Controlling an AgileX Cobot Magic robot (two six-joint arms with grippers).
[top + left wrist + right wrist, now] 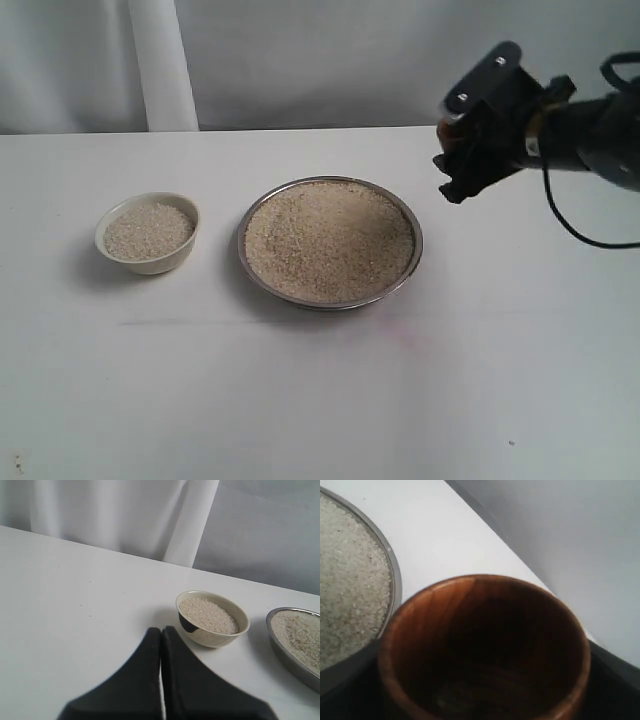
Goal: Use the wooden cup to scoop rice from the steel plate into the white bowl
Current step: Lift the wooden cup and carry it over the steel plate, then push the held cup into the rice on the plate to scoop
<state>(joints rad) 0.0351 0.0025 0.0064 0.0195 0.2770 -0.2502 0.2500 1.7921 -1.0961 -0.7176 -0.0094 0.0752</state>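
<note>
White table, white bowl beside steel plate — not touching

No readable text, label, brand, number or sign in any view: steel plate and wooden cup are plain and unmarked, white bowl has a black patch on its side.
</note>
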